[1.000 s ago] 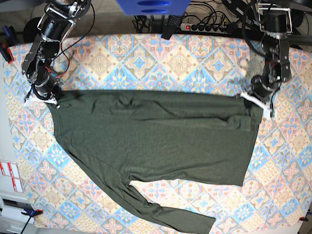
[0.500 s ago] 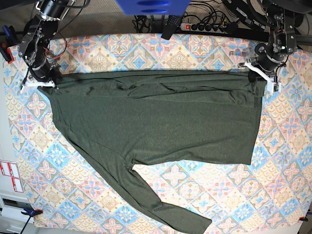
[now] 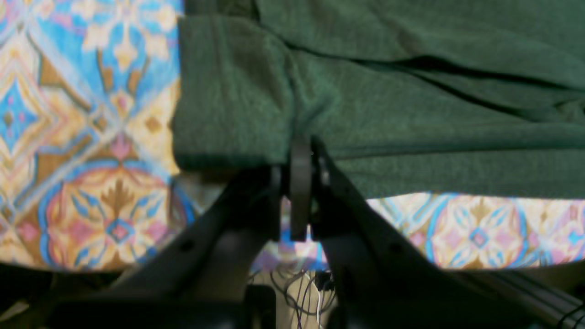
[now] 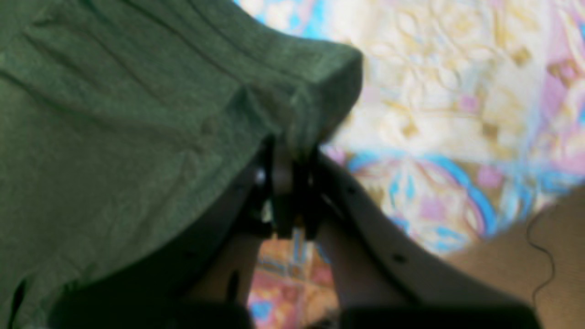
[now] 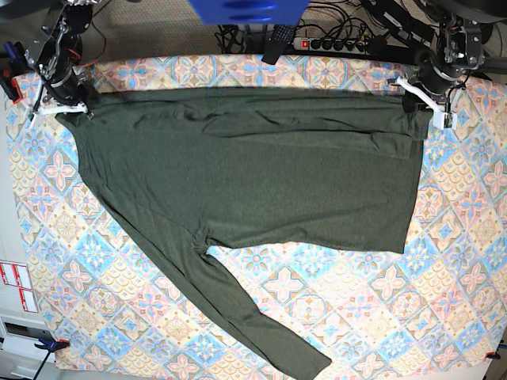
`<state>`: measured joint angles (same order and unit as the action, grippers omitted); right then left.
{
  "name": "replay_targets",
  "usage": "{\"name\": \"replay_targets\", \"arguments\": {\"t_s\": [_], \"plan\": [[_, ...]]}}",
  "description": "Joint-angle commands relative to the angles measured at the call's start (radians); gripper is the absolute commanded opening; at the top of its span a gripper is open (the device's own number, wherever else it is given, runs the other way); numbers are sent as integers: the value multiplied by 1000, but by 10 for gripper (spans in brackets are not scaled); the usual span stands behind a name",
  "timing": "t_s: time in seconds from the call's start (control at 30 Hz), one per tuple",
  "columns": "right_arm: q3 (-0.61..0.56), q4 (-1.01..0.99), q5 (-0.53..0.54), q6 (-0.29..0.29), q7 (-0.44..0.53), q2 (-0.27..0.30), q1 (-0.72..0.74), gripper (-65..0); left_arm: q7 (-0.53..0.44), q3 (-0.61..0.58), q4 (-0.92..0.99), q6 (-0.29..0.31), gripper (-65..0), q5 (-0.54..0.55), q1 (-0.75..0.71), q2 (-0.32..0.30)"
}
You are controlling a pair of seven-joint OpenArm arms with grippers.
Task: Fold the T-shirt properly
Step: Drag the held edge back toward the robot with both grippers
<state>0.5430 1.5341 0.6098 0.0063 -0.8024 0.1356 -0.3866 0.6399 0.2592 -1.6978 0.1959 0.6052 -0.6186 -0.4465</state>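
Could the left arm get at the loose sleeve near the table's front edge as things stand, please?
Probably not: the left gripper is shut on the T-shirt at the far edge, and the sleeve lies diagonally opposite.

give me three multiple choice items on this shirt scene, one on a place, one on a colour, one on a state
1. Where does the free long sleeve lie in the base view?
A. toward the bottom edge
B. over the power strip
C. across the left pincer

2. What colour is the knit long-sleeved shirt?
A. bright red
B. dark olive green
C. white

3. How do the two pincers stand?
A. both wide open above the cloth
B. one open, one shut
C. both shut on the shirt's top edge

Answers:
1 A, the sleeve runs down over the patterned tablecloth.
2 B, the shirt is olive throughout.
3 C, the left pincer and right pincer each pinch a corner.
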Motion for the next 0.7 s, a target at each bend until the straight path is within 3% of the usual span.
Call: {"name": "replay_targets", "arguments": {"t_s": [0.0,0.37,0.67], "plan": [[9,21,-4,-2,27,20,-4,-648,-19,15,-11,-9,-650,-6,-17,-19],[4,21,-6,-2,24,16,-24,-648,-19,15,-9,-9,-650,-8,-39,-15],[9,38,-6,-2,-35,14,-47,-648,-19,15,-9,-9,-650,-8,-59,-15]]}}
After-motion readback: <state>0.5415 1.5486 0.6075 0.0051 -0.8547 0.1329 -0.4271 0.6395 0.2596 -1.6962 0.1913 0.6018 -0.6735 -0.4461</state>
